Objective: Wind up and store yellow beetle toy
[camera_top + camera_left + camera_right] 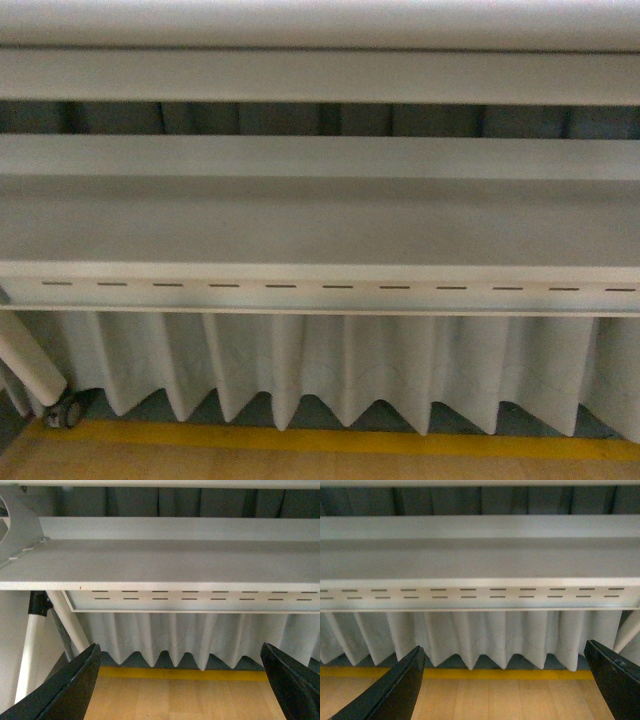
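Spanning every view, a white shelf [320, 225] with a slotted front edge hangs above a pleated white curtain [330, 365], a yellow floor stripe [330, 440] and wooden floor [180, 700], all beyond the jaws. Left gripper [180, 690] and right gripper [505, 690] stand wide apart, holding nothing. No view shows the yellow beetle toy.

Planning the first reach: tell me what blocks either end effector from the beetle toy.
Cannot say: the toy is in no view. Both the left end effector and the right end effector are open and empty, facing a white shelf and curtain.
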Controlling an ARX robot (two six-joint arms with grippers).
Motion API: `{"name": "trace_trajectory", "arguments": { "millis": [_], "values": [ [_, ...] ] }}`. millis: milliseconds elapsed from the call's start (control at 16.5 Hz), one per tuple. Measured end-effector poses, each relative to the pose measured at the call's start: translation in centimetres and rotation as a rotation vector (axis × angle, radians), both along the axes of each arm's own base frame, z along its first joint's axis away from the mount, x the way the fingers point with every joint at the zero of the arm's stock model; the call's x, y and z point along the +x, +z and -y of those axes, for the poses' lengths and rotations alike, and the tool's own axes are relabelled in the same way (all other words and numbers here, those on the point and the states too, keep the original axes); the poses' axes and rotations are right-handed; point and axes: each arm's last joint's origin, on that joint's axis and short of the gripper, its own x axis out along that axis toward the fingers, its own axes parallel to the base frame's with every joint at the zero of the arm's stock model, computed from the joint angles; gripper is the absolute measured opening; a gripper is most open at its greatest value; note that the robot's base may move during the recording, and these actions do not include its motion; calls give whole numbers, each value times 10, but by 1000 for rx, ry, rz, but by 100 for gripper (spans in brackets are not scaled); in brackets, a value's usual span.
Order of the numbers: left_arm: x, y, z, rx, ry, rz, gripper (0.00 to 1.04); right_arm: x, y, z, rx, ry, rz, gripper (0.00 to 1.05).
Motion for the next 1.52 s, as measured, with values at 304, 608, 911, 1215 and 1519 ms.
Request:
{"name": "trace_trajectory", "arguments": {
  "millis": [304, 608, 911, 1215, 1519],
  "values": [
    [0, 0, 0, 0, 1, 0, 98, 0, 0, 0, 0, 0, 1, 98],
    [0, 0, 0, 0, 0, 2, 98, 0, 0, 0, 0, 0, 1, 98],
    [0, 0, 0, 0, 0, 2, 98, 0, 0, 0, 0, 0, 2, 98],
    [0, 0, 0, 0, 0, 2, 98, 0, 0, 0, 0, 0, 2, 98],
    [0, 0, 0, 0, 0, 2, 98, 0, 0, 0, 0, 0, 2, 98]
  ]
}}
